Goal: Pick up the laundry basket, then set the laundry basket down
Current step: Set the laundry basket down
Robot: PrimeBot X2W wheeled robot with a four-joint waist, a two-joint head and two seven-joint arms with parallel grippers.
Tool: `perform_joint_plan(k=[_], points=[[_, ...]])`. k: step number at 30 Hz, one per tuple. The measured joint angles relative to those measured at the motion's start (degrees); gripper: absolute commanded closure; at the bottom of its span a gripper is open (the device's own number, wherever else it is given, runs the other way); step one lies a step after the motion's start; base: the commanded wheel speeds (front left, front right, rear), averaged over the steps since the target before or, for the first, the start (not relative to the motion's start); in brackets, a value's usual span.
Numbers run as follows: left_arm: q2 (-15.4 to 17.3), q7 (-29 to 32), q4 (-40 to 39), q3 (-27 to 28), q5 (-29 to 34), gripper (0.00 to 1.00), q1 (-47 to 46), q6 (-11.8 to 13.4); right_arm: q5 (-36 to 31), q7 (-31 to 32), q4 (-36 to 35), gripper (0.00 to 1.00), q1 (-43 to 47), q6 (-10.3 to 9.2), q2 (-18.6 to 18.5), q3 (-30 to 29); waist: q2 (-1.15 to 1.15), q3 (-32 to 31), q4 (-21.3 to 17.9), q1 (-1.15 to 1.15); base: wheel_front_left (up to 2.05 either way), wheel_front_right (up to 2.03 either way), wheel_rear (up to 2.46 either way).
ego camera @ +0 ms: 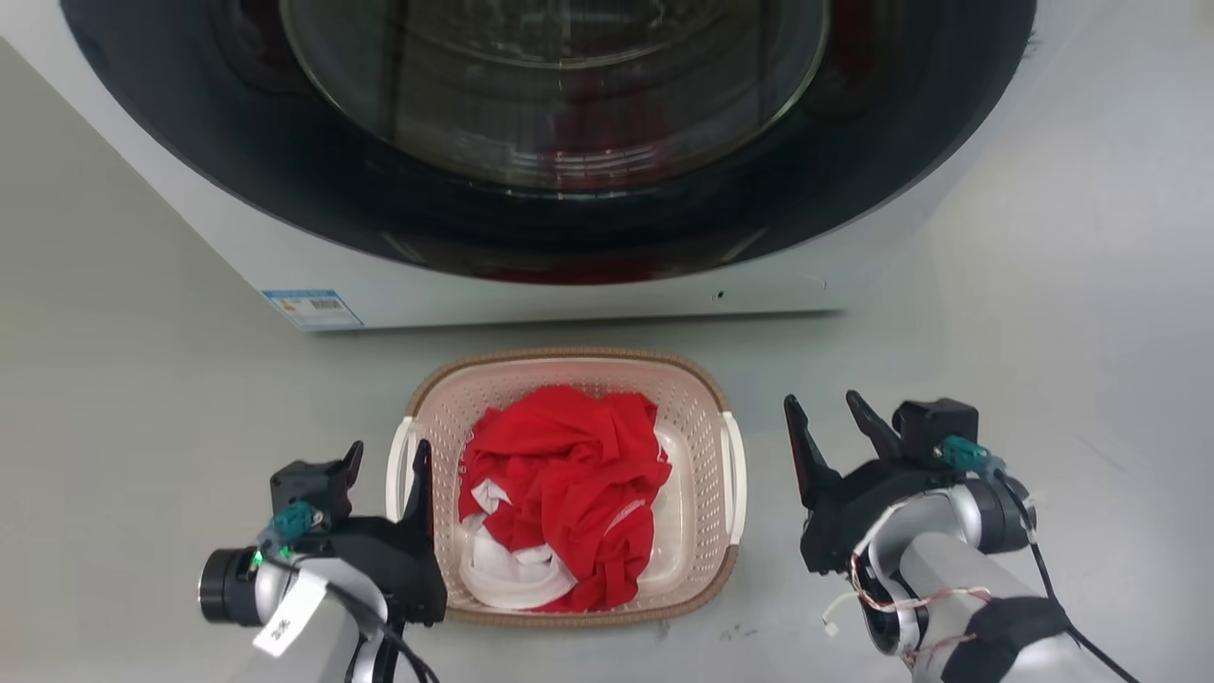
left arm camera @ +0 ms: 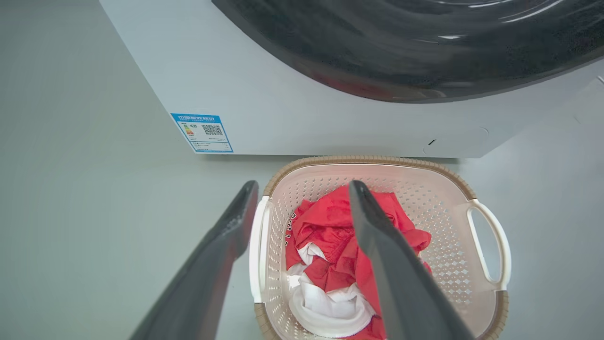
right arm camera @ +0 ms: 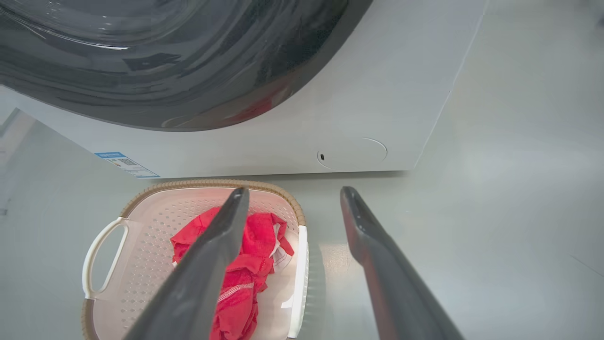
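Bracketing the basket, left side first

The laundry basket (ego camera: 697, 410) sits on the grey floor (ego camera: 142, 398) just in front of the washing machine (ego camera: 569, 296), with red and white clothes (ego camera: 569, 455) heaped inside. Its two white handles lie to the robot's left and right, so the line from handle to handle runs across the robot's front, parallel to the machine's face.

The left gripper (ego camera: 387, 448) is the nearer one. Its fingers are spread and straddle the left handle (ego camera: 398, 465). In the left wrist view one finger stands outside that handle (left arm camera: 257, 245) and the other crosses over the clothes inside the basket (left arm camera: 443, 226). Nothing is pinched yet.

The right gripper (ego camera: 819, 400) is also spread and empty. In the head view it sits off the basket's right side, with a strip of bare floor between its inner finger and the right handle (ego camera: 736, 465). The right wrist view looks along its fingers (right arm camera: 295, 191) with that handle (right arm camera: 299, 264) lined up between them, so I judge it is aimed correctly but not yet down at the rim.

The lift probably depends on bringing the right gripper inward and down toward its handle until both sides match. Closing the left alone would likely tip the load.
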Motion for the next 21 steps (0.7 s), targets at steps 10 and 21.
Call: perform_joint_plan(k=[10, 21], points=[[1.3, 0.0, -11.49, 4.37, 4.48, 0.0, 12.98, 1.02, -6.58, 0.01, -11.44, 0.0, 12.61, -0.07, -2.37, -6.81, 0.0, -8.28, -0.19, 0.0, 0.0, 0.0, 0.0], [2.15, 0.0, -25.08, 11.52, 10.65, 0.0, 26.65, 1.51, -15.49, -0.08, -23.62, 0.0, 26.72, -0.08, -2.54, -16.88, 0.0, -15.73, -0.58, 0.0, 0.0, 0.0, 0.0]])
